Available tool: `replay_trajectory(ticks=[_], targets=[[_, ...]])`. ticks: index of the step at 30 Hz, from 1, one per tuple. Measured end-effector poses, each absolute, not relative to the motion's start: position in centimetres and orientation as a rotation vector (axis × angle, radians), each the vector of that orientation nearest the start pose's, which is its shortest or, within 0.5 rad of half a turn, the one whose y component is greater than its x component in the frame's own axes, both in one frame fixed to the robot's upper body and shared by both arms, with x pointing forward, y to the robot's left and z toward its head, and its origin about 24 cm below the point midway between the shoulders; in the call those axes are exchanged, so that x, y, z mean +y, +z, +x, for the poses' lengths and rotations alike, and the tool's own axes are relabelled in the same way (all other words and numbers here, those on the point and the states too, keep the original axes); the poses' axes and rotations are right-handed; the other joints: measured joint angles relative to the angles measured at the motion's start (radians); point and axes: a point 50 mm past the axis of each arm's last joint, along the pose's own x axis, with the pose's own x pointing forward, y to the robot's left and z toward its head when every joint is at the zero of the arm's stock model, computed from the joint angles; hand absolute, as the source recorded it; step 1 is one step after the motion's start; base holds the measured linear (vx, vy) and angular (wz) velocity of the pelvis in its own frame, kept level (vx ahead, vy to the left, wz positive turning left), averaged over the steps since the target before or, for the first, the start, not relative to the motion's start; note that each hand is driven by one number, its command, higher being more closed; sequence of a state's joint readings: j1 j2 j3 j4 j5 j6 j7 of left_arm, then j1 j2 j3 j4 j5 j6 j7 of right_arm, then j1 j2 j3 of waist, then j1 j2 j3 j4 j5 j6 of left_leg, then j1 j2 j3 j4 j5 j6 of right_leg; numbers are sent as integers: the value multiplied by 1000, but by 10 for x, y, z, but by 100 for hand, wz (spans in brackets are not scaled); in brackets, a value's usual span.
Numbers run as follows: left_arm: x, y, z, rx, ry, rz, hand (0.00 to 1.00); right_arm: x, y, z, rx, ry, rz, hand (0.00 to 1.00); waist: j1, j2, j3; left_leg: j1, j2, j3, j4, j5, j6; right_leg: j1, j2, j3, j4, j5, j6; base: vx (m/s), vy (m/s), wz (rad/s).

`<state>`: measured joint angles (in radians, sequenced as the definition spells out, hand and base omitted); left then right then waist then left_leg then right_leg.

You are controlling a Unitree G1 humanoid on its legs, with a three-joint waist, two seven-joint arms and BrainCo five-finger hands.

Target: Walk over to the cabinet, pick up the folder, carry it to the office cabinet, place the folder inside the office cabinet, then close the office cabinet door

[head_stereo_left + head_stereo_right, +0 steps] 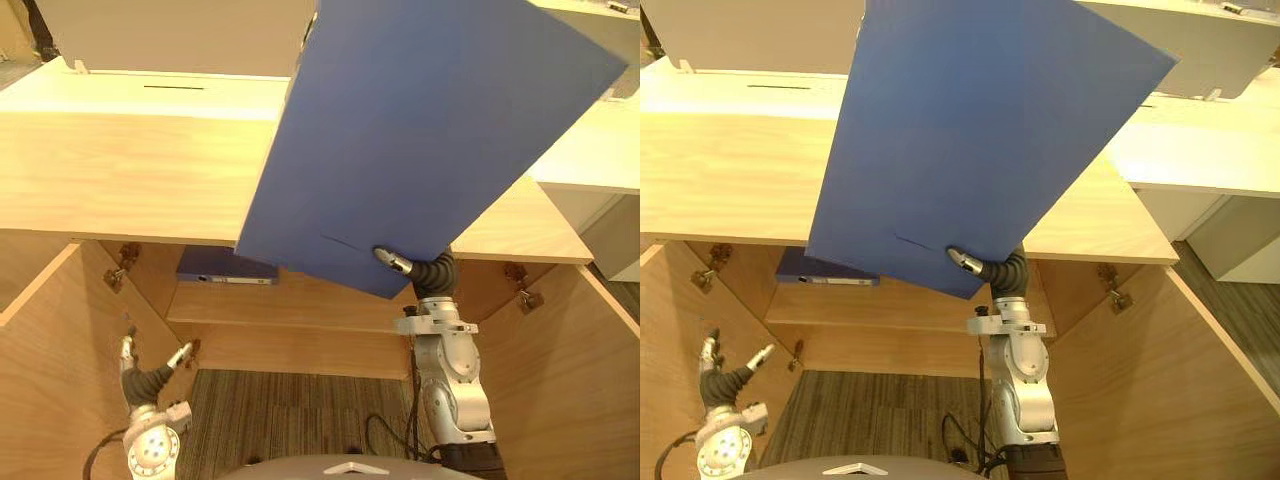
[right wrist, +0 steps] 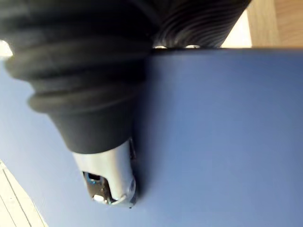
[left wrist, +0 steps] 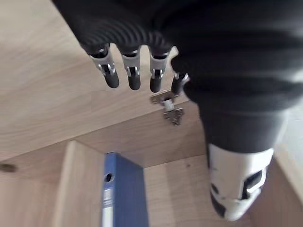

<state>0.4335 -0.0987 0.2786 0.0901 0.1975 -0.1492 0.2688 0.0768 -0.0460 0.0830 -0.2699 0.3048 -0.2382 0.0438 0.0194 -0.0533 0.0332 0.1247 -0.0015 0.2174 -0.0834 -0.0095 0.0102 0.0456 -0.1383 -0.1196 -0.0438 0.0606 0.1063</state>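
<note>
A large flat blue folder (image 1: 420,130) is held up, tilted, over the top of the open wooden cabinet (image 1: 120,170). My right hand (image 1: 432,272) grips its lower edge, the thumb (image 2: 111,177) pressed on the blue face (image 2: 227,142) and the fingers hidden behind it. Low at the left, inside the open left door (image 1: 50,340), my left hand (image 1: 148,380) hangs open with straight fingers (image 3: 132,71) and holds nothing. A second blue binder (image 1: 225,266) lies on the cabinet's inner shelf (image 1: 290,300); the left wrist view has the binder (image 3: 120,194) too.
Both cabinet doors stand open; the right door (image 1: 570,370) flanks my right arm. Metal hinges (image 1: 120,265) sit on the inner walls. White furniture (image 1: 600,150) stands behind and to the right. Striped carpet (image 1: 290,410) lies below the shelf.
</note>
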Motion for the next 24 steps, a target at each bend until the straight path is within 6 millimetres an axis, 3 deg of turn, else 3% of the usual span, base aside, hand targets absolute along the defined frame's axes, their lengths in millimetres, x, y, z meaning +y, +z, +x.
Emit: replay_trajectory(ticks=[5, 10, 17, 20, 22, 23, 24], targets=[[220, -111, 78, 755, 594, 136, 0, -116, 104, 227, -388, 234, 298, 100, -1, -6, -5, -1, 2, 4, -1, -5, -8, -8, 1, 2, 1, -3, 2, -46, -25, -2], [229, -143, 40, 1003, 597, 113, 0, -90, 85, 224, -298, 393, 226, 100, 8, -16, -16, -4, 5, 4, 5, -3, -6, -4, 6, 3, -14, 2, -1, 0, 0, 0], [233, -154, 39, 1093, 513, 149, 0, -70, 44, 221, -110, 607, 15, 100, 13, -16, -2, -22, 2, 10, 5, -1, -6, -21, 7, 11, -29, 18, -7, -34, -18, -4], [232, -153, 49, 1072, 495, 151, 0, -63, 48, 226, -135, 683, -81, 100, 16, -13, 48, -54, 2, 31, 17, -2, -11, -62, 8, 33, -26, 34, -11, -92, -25, -20], [233, -151, 64, 1038, 467, 165, 0, -60, 56, 234, -175, 722, -142, 100, 14, -25, 100, -96, 5, 41, 65, -17, -14, -93, 5, 51, -16, 44, -15, -127, -25, -15], [234, -150, 72, 1018, 459, 170, 0, -58, 60, 240, -195, 744, -190, 100, 14, -14, 140, -150, 15, 48, 134, -45, -14, -123, 4, 57, 1, 46, -18, -103, -28, -14], [233, -149, 78, 1003, 454, 170, 0, -56, 63, 241, -210, 755, -208, 100, 13, -20, 157, -183, 22, 48, 180, -61, -10, -138, 5, 58, 10, 48, -19, -135, -43, -8]])
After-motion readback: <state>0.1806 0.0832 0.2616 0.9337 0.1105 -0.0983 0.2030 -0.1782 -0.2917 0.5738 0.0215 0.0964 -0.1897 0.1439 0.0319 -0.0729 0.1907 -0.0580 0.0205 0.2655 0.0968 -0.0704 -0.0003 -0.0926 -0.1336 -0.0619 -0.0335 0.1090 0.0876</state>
